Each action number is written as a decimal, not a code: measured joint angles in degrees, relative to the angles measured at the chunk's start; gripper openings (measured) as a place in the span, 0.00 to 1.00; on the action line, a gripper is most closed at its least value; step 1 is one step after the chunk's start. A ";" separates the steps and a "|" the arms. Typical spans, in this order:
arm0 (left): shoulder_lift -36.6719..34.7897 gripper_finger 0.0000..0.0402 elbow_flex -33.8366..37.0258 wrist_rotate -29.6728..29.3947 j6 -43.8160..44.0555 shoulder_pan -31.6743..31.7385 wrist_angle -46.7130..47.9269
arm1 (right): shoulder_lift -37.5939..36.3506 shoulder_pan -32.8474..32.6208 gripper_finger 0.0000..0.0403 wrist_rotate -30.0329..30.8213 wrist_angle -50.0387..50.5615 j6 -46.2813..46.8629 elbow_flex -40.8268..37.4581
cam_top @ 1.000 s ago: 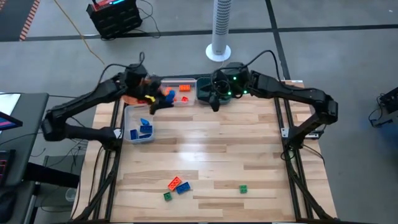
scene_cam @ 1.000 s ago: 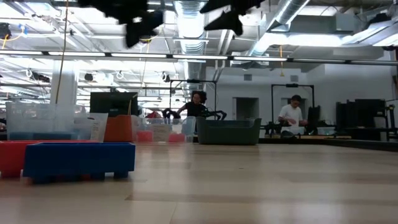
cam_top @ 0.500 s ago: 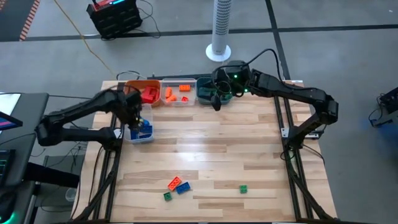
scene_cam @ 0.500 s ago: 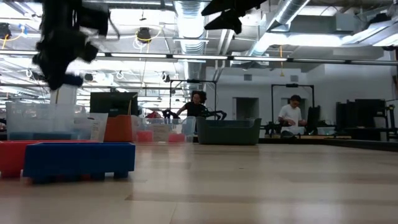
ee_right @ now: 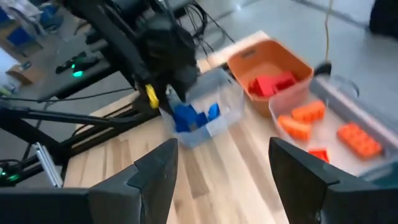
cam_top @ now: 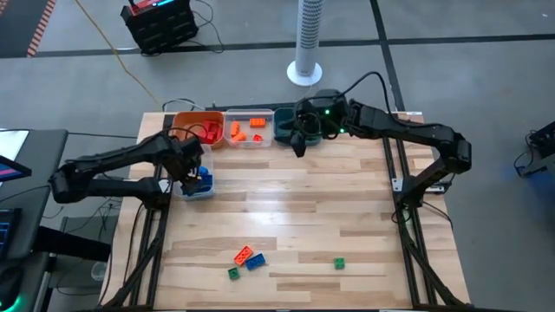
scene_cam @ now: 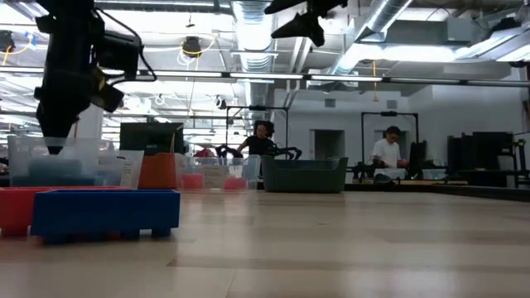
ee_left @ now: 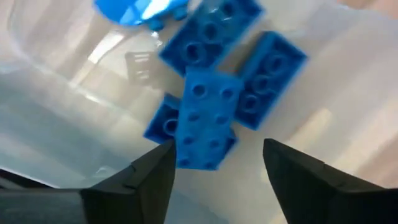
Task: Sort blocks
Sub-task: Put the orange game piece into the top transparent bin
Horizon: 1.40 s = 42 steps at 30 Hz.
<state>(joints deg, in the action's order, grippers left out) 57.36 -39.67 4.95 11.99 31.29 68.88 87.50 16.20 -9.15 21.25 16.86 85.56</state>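
Several blue blocks (ee_left: 208, 118) lie flat on the floor of a clear bin (cam_top: 198, 182) at the table's left. My left gripper (ee_left: 217, 149) hangs open just above them, its fingers on either side of the nearest block and apart from it; it also shows in the high view (cam_top: 192, 173). My right gripper (cam_top: 299, 146) is open and empty (ee_right: 222, 146), hovering by the teal bin (cam_top: 286, 123) at the far edge. An orange-red block (cam_top: 244, 255), a blue block (cam_top: 255, 261) and two green blocks (cam_top: 233, 273) (cam_top: 339, 263) rest on the table near its near edge.
Along the far edge stand an orange bin with red blocks (cam_top: 198, 128) and a clear bin with orange blocks (cam_top: 249, 128). A white fan post (cam_top: 305, 69) stands beyond the table. Bare wood lies across the table's middle. People sit in the room behind (scene_cam: 389, 157).
My left gripper has swung from over the far row of bins toward the table's near-left, carrying a blue piece, and has come down over the clear bin with blue blocks. My right arm has kept still.
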 joint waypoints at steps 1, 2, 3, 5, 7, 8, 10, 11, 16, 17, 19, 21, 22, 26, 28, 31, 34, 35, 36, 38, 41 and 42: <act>0.00 0.60 -1.02 0.65 -1.22 0.00 0.77 | 0.00 -0.27 0.63 0.19 0.74 0.91 0.00; 0.00 0.60 -2.36 1.15 -2.23 -0.02 1.68 | 0.00 -0.49 0.63 0.22 1.98 1.74 0.00; 0.00 0.61 -4.02 1.24 -3.37 -0.14 2.96 | 0.00 -0.61 0.63 0.24 3.48 2.59 0.00; -0.01 0.61 -8.00 1.15 -5.11 -0.82 5.87 | 0.00 -0.81 0.63 0.24 7.03 3.06 -0.02; -0.11 0.60 -12.18 0.88 -5.34 -2.47 8.14 | 0.00 -0.85 0.63 0.24 10.47 2.56 -0.02; -0.11 0.59 -14.17 0.77 -5.20 -3.82 8.96 | 0.00 -0.85 0.63 0.24 11.90 2.18 -0.02; -0.11 0.59 -17.66 0.74 -3.38 -7.33 9.90 | 0.00 -0.45 0.63 0.22 13.95 1.02 -0.02; -0.11 0.58 -19.05 0.76 -1.89 -9.62 9.87 | 0.00 -0.28 0.63 0.24 14.77 0.57 -0.02; -0.07 0.57 -22.07 0.76 11.33 -25.22 6.31 | 0.00 -1.11 0.63 0.27 20.91 -0.47 -0.02; -0.05 0.57 -22.07 0.75 15.29 -29.01 4.65 | 0.00 -1.65 0.63 0.27 22.52 -0.67 -0.02; 0.66 0.57 -22.07 -0.51 24.19 -36.22 -0.76 | 0.00 -2.76 0.63 0.48 25.18 -1.63 -0.04; 2.24 0.57 -22.02 -3.76 32.57 -43.06 -5.42 | 0.00 -4.18 0.63 2.84 26.53 -2.83 -0.07; 3.45 0.57 -22.00 -5.80 36.19 -46.11 -7.67 | 0.00 -4.87 0.63 4.27 26.76 -3.47 -0.07; 10.22 0.57 -22.00 -11.91 47.37 -54.70 -15.17 | 0.02 -7.08 0.63 6.35 25.65 -5.16 -0.07; 14.53 0.57 -22.01 -13.17 50.77 -57.14 -18.34 | 0.02 -7.81 0.63 6.37 25.64 -5.91 -0.07; 21.22 0.57 -22.90 -13.86 54.89 -59.14 -20.03 | 0.02 -8.54 0.63 6.39 25.67 -7.71 -0.07; 27.23 0.57 -25.16 -12.63 57.53 -59.90 -20.24 | 0.02 -8.73 0.63 6.47 25.68 -8.20 -0.07; 29.06 0.57 -26.23 -12.43 57.62 -60.12 -20.26 | 0.02 -8.72 0.63 6.48 25.66 -8.29 -0.07; 30.80 0.57 -27.43 -12.09 57.42 -60.26 -20.32 | 0.02 -8.72 0.63 6.50 25.66 -8.32 -0.07; 34.04 0.57 -30.15 -11.00 55.15 -60.65 -20.33 | 0.02 -8.74 0.63 6.50 25.64 -8.34 -0.07; 39.05 0.57 -34.21 -10.17 50.39 -61.34 -20.59 | 0.02 -8.72 0.63 6.50 25.66 -8.43 -0.07; 40.74 0.57 -35.30 -9.39 49.25 -61.57 -20.57 | 0.02 -8.72 0.63 6.50 25.66 -8.58 -0.07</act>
<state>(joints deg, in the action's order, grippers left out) 98.11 -74.97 -4.44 61.25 -30.28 48.31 87.53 7.49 -2.66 46.92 8.28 85.49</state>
